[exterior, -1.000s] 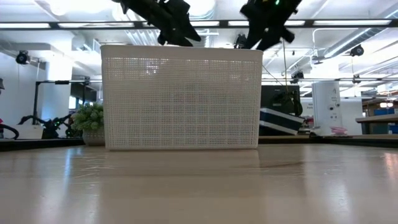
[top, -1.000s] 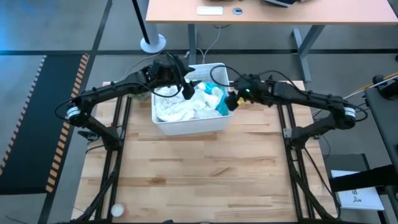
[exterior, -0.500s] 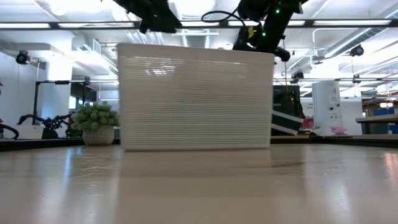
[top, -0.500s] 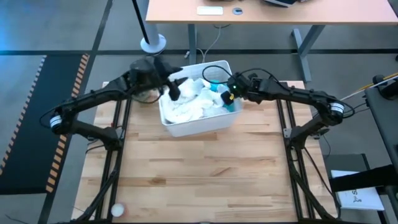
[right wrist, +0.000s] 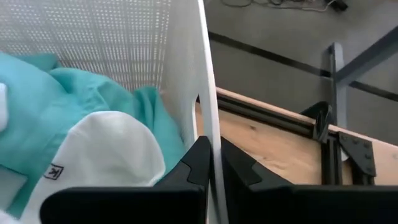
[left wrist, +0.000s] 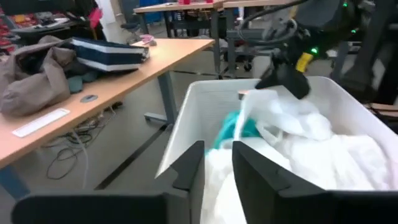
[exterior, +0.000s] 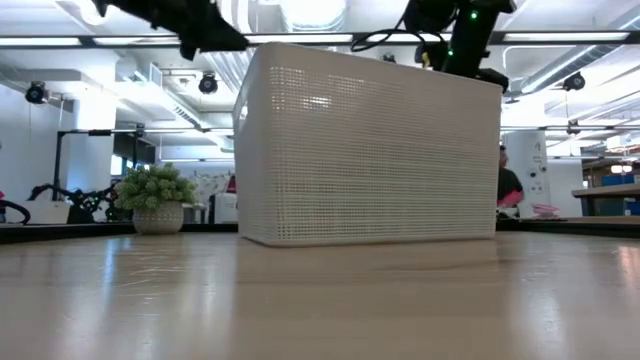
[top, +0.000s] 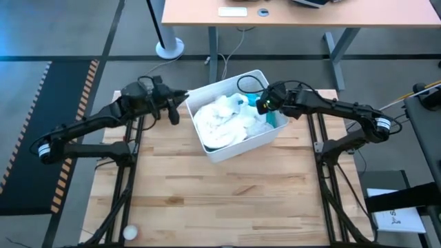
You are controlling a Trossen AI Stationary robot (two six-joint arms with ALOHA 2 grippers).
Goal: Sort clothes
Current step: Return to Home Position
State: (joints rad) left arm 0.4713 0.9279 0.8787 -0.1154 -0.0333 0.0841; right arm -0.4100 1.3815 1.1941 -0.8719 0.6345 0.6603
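From above, the clothes (top: 224,124) are lying as a white heap, teal at its right end, in the white bin (top: 238,150), which is sitting skewed by the bench's (top: 220,207) far edge, long axis seemingly pointing far-right; the left gripper (top: 172,114) is hovering just left. Its wrist view is showing fingers (left wrist: 189,168) narrowly parted, empty. In the right wrist view, the right gripper (right wrist: 213,150) is pinching the bin's wall beside the teal piece (right wrist: 81,93).
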